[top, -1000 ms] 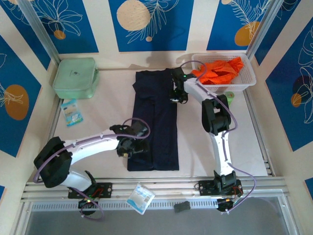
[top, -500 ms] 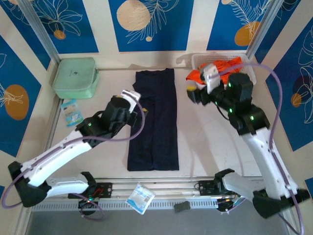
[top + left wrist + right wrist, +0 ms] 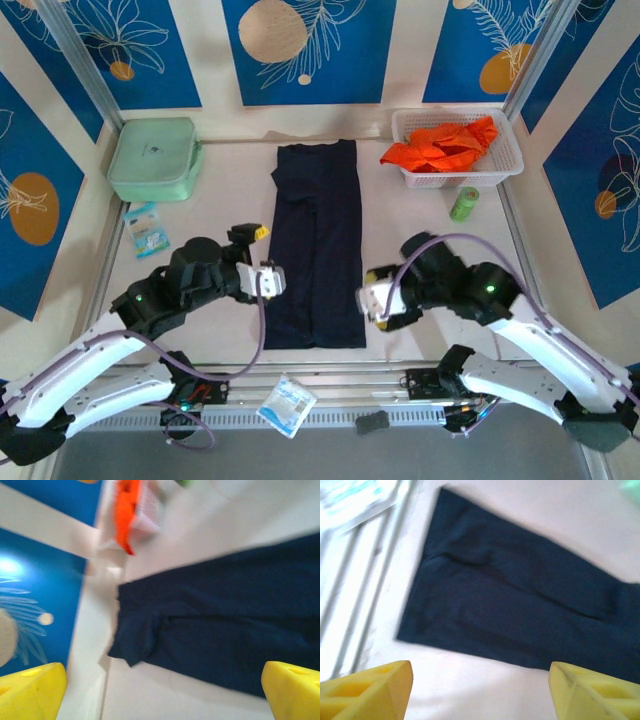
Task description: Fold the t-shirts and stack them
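Navy t-shirt (image 3: 318, 250) lies flat mid-surface (image 3: 220, 200), folded into a long narrow strip running 12 to 6 o'clock. Orange t-shirt (image 3: 440, 148) sits bunched in the white basket (image 3: 505, 165) up at 1 o'clock, not yet folded.

Left end effector (image 3: 264, 258) hovers just off the strip's 9 o'clock edge, jaws spread wide, nothing in them. Right end effector (image 3: 374, 298) hangs at the 3 o'clock edge, open less wide and empty.

Looks like the crosswise fold is next. To do it well, both should drop to the two near corners at 6 o'clock and pinch every layer at once. Then they lift together and carry level toward 12 o'clock, so the hem lands square on the far end. One side leading would likely skew the strip, and a shallow bite may shed the under layer.
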Controlling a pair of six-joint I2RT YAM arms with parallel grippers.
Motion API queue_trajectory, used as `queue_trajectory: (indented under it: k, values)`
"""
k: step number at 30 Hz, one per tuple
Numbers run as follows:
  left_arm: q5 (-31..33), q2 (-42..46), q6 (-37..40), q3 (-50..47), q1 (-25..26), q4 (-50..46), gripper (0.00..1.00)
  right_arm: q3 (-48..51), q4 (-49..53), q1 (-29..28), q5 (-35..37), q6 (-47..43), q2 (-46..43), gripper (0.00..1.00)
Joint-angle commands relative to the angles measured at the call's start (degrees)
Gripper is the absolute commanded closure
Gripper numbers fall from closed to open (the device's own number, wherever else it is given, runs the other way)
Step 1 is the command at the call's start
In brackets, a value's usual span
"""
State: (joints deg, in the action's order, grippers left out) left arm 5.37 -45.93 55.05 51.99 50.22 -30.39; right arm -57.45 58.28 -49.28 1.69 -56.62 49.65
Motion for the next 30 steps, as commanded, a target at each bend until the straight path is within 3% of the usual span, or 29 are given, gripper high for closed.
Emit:
queue_trajectory:
  k: [1,6,12,30]
  values:
    - [-2.92,-1.69,9.68,-0.23,1.63,-16.13,0.01,5.94,3.71,-5.77,5.41,-3.35,2.80,0.29]
    - [-1.96,-2.07,14.08,-4.74,4.74,-18.33,0.01,12.01,-1.97,-11.99,7.74,-2.44,7.28,0.30]
    - [-3.07,-6.52,11.40,-7.38,7.12,-17.23,0.17,13.95,-3.73,-16.18,9.99,0.40,16.31,0.37]
    - [-9.41,-9.35,14.60,-15.72,8.30,-17.11,0.21,15.94,-14.43,-16.05,9.99,1.15,29.60,0.50]
